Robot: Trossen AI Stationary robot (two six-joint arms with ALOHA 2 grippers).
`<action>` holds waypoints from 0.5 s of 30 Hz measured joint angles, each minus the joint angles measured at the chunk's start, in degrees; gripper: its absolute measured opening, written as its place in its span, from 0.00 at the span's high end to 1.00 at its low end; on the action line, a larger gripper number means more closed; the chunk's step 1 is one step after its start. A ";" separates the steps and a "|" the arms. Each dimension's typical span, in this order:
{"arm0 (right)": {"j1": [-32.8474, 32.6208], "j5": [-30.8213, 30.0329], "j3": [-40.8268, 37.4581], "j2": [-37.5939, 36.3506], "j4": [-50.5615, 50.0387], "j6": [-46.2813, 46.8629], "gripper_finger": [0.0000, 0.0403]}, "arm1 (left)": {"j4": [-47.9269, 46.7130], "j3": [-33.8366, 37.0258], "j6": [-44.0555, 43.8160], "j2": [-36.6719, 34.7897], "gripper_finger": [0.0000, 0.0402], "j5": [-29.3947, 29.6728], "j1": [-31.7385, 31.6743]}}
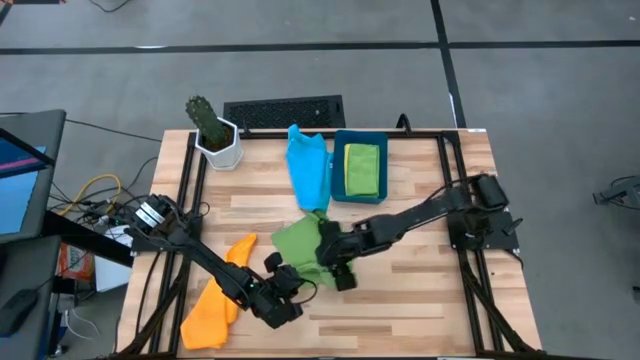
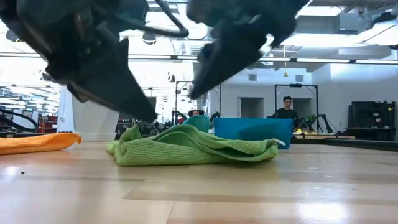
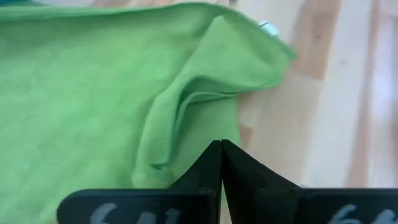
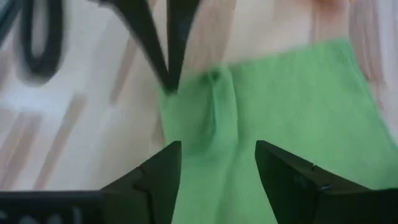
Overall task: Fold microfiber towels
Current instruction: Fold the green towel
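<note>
A green towel [image 1: 297, 243], a light blue towel [image 1: 307, 166] and an orange towel [image 1: 218, 298] are lying on the pale striped wooden worktop [image 1: 420, 300]; a yellow-green towel [image 1: 361, 168] is filling the blue bin [image 1: 336, 165].

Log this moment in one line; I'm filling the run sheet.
stage: folding green towel | left gripper: shut, at towel edge | right gripper: open over towel | orange towel: waiting

Soft ribbed green cloth towel [image 2: 193, 146] on smooth, glossy wooden table [image 2: 249, 193].

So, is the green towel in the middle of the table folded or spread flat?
Folded over loosely, not neat: the green towel lies bunched in layers with raised creases, on the table.
</note>
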State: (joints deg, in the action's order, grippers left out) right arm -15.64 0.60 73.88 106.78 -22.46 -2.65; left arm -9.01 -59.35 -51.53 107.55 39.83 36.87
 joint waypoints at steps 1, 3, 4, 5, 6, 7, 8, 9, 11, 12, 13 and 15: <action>-0.48 0.08 -0.91 -1.25 -1.93 0.74 0.44 | 0.53 0.02 -0.02 0.08 1.00 0.04 0.22; -2.29 0.16 -3.94 -4.16 -2.34 2.39 0.45 | 1.89 -0.11 0.02 0.40 1.00 -0.08 0.46; -3.61 0.25 -5.65 -5.55 -2.68 3.09 0.45 | 1.72 -0.07 0.05 0.44 1.00 -0.11 0.54; -5.09 0.20 -7.32 -6.52 -0.94 3.82 0.46 | 1.92 -0.04 0.05 0.59 1.00 -0.15 0.63; -6.64 -0.32 -9.39 -7.70 0.63 4.21 0.46 | 2.55 -0.04 0.06 0.88 1.00 -0.14 0.67; -8.01 -1.24 -11.61 -8.81 0.69 4.30 0.47 | 2.83 -0.04 0.05 1.18 1.00 -0.22 0.67; -9.32 -2.07 -13.46 -9.20 2.45 4.19 0.47 | 2.58 -0.04 0.03 1.33 1.00 -0.17 0.67; -10.55 -3.54 -15.14 -9.28 5.18 3.96 0.48 | 2.48 -0.04 0.02 1.38 1.00 -0.20 0.67; -12.41 -6.87 -18.39 -9.56 8.37 2.86 0.48 | 2.69 -0.04 0.01 1.38 1.00 -0.52 0.63; -12.95 -8.37 -19.14 -9.10 9.99 2.07 0.48 | 2.48 -0.04 -0.01 1.38 1.00 -0.43 0.61; -13.45 -9.31 -19.75 -8.54 11.21 1.14 0.48 | 2.21 -0.04 0.02 1.38 1.00 -0.16 0.61; -13.83 -9.79 -20.37 -7.22 12.22 -0.04 0.48 | 3.25 0.00 0.18 1.38 1.00 -0.17 0.59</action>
State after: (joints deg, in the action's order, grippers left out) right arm -29.47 -9.19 53.51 99.56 -10.24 -2.70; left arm -5.76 -59.36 -51.36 108.92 39.66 37.45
